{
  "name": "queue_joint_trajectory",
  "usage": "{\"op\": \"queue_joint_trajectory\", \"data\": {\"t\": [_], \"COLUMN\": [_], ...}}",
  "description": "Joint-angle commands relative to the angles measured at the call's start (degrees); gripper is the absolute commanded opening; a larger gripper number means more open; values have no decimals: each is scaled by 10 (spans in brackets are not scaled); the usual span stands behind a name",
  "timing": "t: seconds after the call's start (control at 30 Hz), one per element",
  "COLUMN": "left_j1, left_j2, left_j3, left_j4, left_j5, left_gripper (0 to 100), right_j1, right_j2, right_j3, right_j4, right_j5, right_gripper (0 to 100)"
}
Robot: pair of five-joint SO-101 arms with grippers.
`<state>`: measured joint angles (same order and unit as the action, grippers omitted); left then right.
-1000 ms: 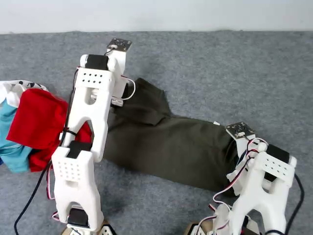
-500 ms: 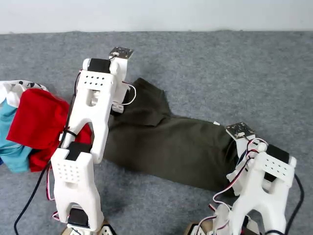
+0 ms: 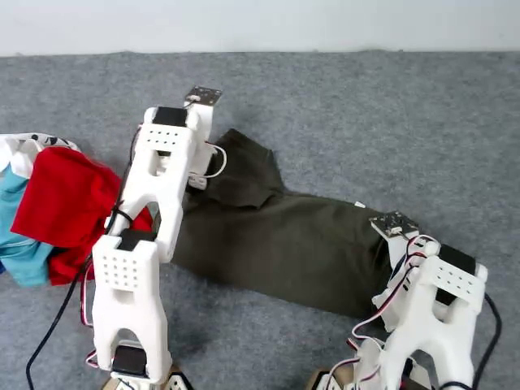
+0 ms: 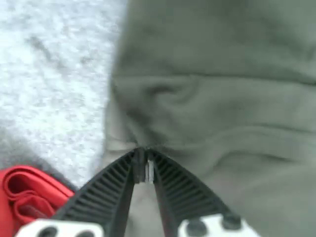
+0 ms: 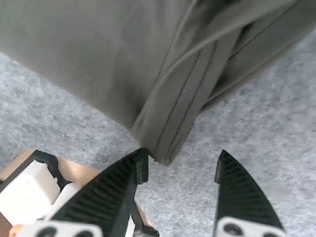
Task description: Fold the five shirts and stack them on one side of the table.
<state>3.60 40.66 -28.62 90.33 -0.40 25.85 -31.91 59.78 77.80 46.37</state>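
Shirt (image 5: pixel 98 49) edge beside spread right fingers (image 5: pixel 114 191)

- Grey tabletop (image 3: pixel 406 122), felt-like and finely speckled, spreading across the whole working area from the near edge to the far one.
- Same grey nap up close in the left wrist view (image 4: pixel 49 59), pale and fuzzy, and in the right wrist view (image 5: pixel 276 123), mottled with light and dark flecks.
- Plain whitish wall (image 3: pixel 260 24), a narrow band along the far edge of the tabletop, meeting it in a nearly straight line.
- Light wooden board (image 5: pixel 74 170) just beyond the near edge of the grey covering, tan in colour, partly covered, also showing as small brown patches (image 3: pixel 329 379) at the near edge in the high view.
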Motion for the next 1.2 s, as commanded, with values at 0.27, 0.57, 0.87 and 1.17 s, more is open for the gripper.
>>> {"op": "queue_joint_trajectory", "data": {"t": [0.27, 0.57, 0.87, 1.17], "left_j1": [-18, -26, -17, 57], "left_j2": [-4, -4, 3, 56], "left_j3": [-49, -158, -228, -247], "left_j4": [28, 104, 55, -145], "left_j5": [-47, -55, 40, 76], "left_gripper": [50, 111, 135, 136], "right_j1": [-7, -7, -19, -65], "right_j2": [-7, -3, -3, -4], "right_j3": [-2, -2, 33, 79], "right_j4": [-5, -6, -42, -104], "right_j5": [-2, -3, -5, -44], "right_gripper": [231, 231, 231, 231]}}
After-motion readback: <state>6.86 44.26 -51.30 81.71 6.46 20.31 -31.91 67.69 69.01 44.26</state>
